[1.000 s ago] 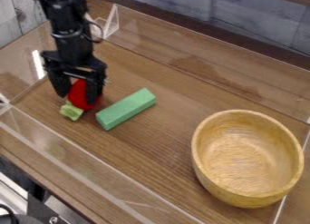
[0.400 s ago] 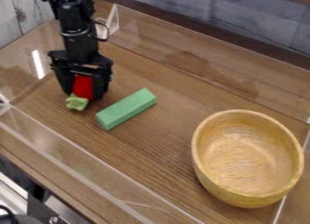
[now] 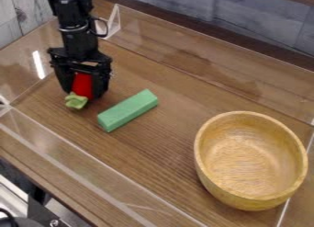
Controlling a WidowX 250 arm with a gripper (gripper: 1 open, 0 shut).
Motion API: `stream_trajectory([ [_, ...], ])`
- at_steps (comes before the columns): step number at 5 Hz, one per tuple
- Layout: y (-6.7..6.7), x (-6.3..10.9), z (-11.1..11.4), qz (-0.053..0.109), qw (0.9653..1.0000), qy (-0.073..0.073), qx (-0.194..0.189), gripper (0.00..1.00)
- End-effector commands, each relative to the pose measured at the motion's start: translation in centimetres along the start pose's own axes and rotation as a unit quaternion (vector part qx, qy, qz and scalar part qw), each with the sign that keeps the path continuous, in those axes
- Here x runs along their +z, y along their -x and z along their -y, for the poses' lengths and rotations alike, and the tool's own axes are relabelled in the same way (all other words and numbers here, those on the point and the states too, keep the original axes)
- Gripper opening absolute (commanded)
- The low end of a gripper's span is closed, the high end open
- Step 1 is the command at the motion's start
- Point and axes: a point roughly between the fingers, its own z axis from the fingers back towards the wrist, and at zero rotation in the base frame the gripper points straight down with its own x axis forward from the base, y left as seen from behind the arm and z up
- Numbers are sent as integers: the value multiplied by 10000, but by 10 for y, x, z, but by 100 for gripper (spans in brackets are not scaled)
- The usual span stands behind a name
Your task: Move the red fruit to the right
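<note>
My gripper (image 3: 81,87) points straight down with its jaws spread wide, one on each side of the red fruit (image 3: 83,86), so the gap between them is taken up. Just beside my jaws on the bowl side, the light-green block (image 3: 128,110) lies flat and slantwise on the wooden table (image 3: 185,74), an obstacle to any low pass that way. Beyond the block is bare tabletop, then the wooden bowl (image 3: 252,159), well apart from my jaws. Clear panels (image 3: 37,139) border the table edges.
</note>
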Motion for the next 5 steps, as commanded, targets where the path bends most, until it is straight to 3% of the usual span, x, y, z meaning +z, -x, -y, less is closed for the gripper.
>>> stream_trajectory([
  [1,-1,14,0,197,9997,-28,-160,100],
  [2,8,15,1,157,9996,32,-233,100],
  [4,3,21,-14,177,9997,129,50,100],
  [5,-4,18,-8,200,9993,151,288,0],
])
